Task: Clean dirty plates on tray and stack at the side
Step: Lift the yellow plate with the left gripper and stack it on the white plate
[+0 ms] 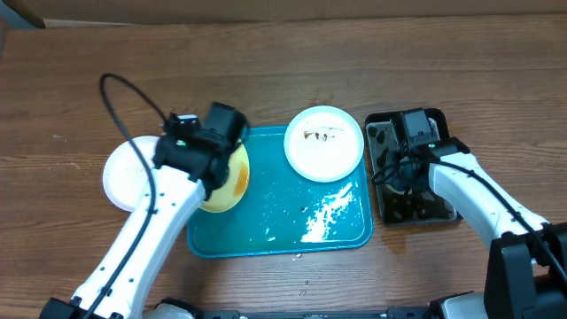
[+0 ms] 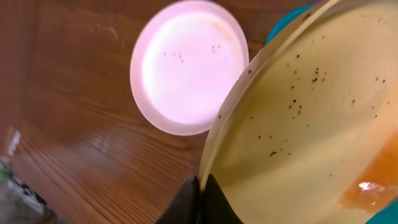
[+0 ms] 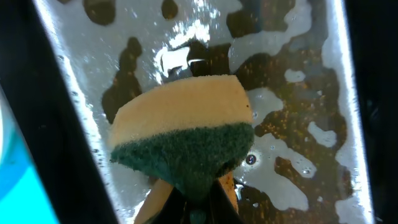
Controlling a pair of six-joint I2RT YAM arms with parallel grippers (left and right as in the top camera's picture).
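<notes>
The left hand (image 2: 200, 198) is clenched on the rim of the yellow plate (image 2: 311, 118), tilting it over the teal tray's (image 1: 266, 226) left edge; it carries an orange smear. The right hand (image 3: 198, 202) pinches a sponge (image 3: 183, 134) over the black water tray (image 3: 298, 124). To me this looks like wetting before a scrub, so next the sponge must cross to that smear. A smeared white plate (image 1: 324, 143) waits far right on the tray, and a second white plate (image 1: 122, 177) sits left on the worktop (image 1: 266, 62). From above, the arm hides most of the yellow plate.

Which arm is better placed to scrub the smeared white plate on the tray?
Right: the right gripper grips the sponge in the black tray beside the smeared plate; the left gripper holds the yellow plate.
</notes>
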